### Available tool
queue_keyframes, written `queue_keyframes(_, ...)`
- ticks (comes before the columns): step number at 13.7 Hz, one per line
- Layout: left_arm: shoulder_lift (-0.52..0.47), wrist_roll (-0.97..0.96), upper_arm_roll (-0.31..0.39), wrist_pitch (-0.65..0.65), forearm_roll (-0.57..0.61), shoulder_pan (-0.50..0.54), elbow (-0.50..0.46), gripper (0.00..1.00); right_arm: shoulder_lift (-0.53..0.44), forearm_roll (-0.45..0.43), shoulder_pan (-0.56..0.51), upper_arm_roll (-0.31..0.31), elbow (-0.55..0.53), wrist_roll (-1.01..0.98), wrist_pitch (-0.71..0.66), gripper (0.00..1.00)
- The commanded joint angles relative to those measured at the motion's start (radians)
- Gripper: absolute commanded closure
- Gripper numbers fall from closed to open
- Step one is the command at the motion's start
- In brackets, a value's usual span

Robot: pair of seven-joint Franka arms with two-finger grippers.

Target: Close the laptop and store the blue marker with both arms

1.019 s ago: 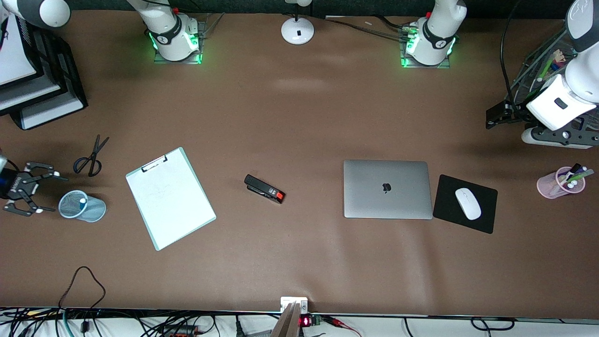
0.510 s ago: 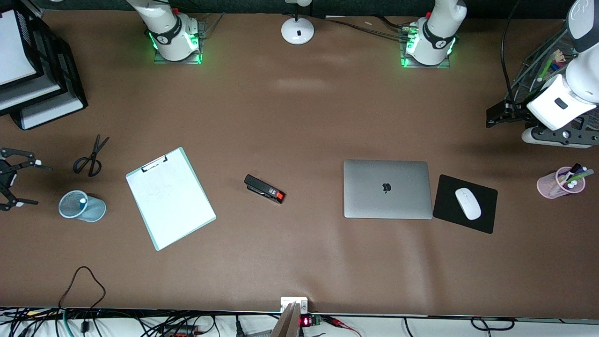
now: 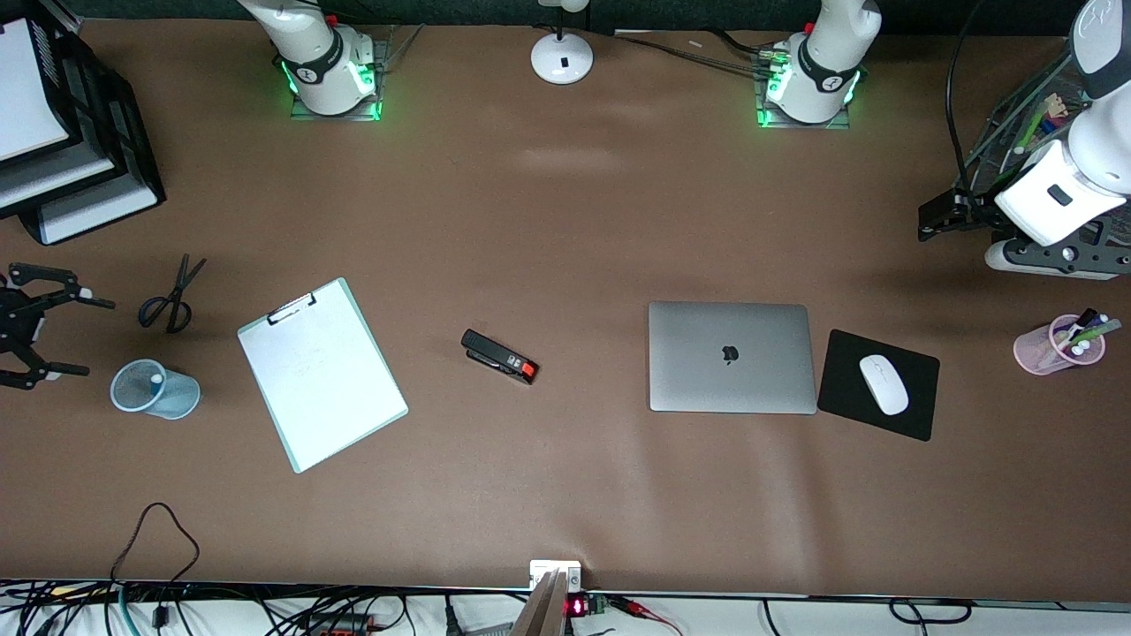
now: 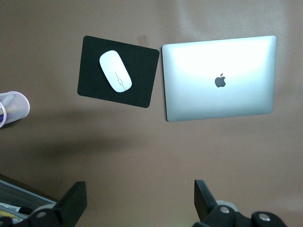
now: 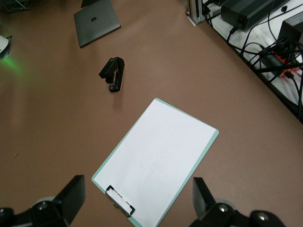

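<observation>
As viewed from the front camera, found laptop [image 3: 732,357] shut flat, lid up, about midway between the base edge and the camera edge of the bench [image 3: 565,221], toward the left arm's end. Noted black mouse pad [image 3: 879,384] with white mouse [image 3: 884,384] on it. Noted pink cup [image 3: 1056,346] near the bench's end edge on that side.

Found wide bare bench along the base edge and along the camera edge; also bare between laptop and stapler [image 3: 499,356]. Toward the right arm's end: clipboard [image 3: 322,375], scissors [image 3: 172,296], blue mesh cup [image 3: 157,390] close to the end edge.

Located blue marker [image 3: 156,380] inside the mesh cup; its white end and some of its blue body show.

Right gripper [image 3: 95,336] at the bench's end edge, just beside the mesh cup, over bare bench; fingers spread wide, holding and touching nothing.

Left gripper [image 4: 139,204] up over the opposite end, near the wire rack [image 3: 1016,124]; fingers wide apart, nothing between them.
</observation>
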Motion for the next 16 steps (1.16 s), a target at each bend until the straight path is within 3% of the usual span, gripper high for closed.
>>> queue_keyframes(1, 0.017, -0.004, 0.010, -0.026, -0.010, -0.008, 0.036, 0.00, -0.015, -0.052, 0.030, -0.002, 0.024, 0.074, -0.011, 0.00)
queue_keyframes(10, 0.017, -0.004, 0.013, -0.041, -0.013, -0.008, 0.036, 0.00, -0.048, -0.070, 0.139, 0.003, 0.035, 0.365, -0.014, 0.00)
queue_keyframes(16, 0.017, -0.004, 0.015, -0.041, -0.014, -0.008, 0.036, 0.00, -0.048, -0.079, 0.239, -0.005, 0.076, 0.661, 0.001, 0.00)
